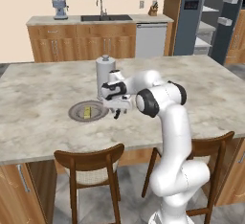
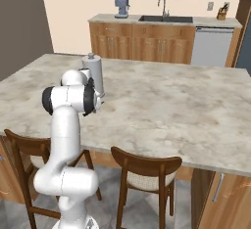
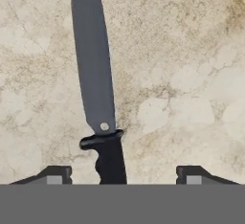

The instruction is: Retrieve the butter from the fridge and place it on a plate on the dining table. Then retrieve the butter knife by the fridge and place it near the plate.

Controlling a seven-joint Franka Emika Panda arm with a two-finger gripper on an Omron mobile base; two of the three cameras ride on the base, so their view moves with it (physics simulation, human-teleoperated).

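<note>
The butter knife (image 3: 101,98) lies flat on the dining table (image 3: 182,74) in the hand view — its grey blade runs up toward the top of the frame, left of centre, and its black handle points down to the bottom edge. The handle sits between the two dark fingertips (image 3: 52,174) of the gripper (image 3: 123,175), nearer the left one and touching neither; the jaws stand wide apart, released, with nothing held.

In the left base view the gripper (image 1: 116,113) hangs at mid-frame over the marbled table (image 1: 43,108), just right of the plate (image 1: 76,114). The butter (image 1: 87,112) lies on that plate, a small yellow stick. A grey paper-towel roll (image 1: 105,74) stands upright just behind the plate. At the upper right of that view the fridge (image 1: 191,22) stands with a door open.
</note>
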